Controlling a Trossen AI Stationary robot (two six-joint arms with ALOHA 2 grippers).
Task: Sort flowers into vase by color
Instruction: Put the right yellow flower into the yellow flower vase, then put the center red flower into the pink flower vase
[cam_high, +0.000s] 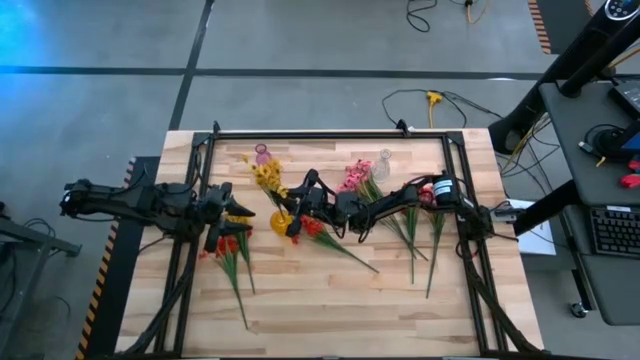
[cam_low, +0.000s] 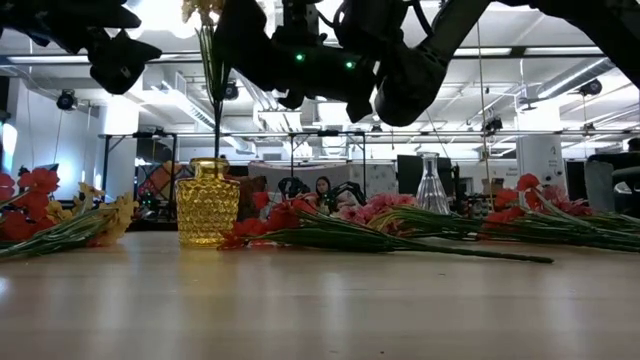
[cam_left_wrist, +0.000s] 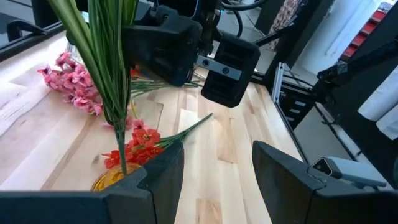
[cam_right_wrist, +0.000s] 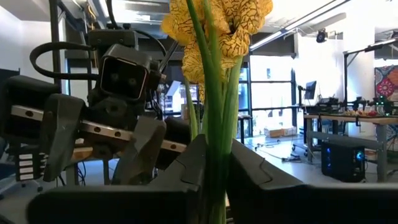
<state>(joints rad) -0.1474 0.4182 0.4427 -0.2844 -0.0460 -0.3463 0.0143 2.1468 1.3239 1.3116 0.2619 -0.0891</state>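
From above, my arms hide much of the desk (cam_high: 330, 300) middle. My right gripper (cam_high: 296, 212) is above the yellow vase (cam_high: 281, 221); my left gripper (cam_high: 236, 213) waits just beside it. I count three vases: yellow, pink vase (cam_high: 262, 154), clear vase (cam_high: 382, 162).

At desk level, the yellow vase (cam_low: 208, 202) stands upright holding green stems; red flowers (cam_low: 265, 224) lie beside it, an open workshop behind.

Past my left wrist, my fingers (cam_left_wrist: 158, 177) stand apart, empty.

Past my right wrist, my fingers (cam_right_wrist: 189, 168) seem clenched on the yellow flowers (cam_right_wrist: 217, 28)' stems, though the contact is hard to make out.
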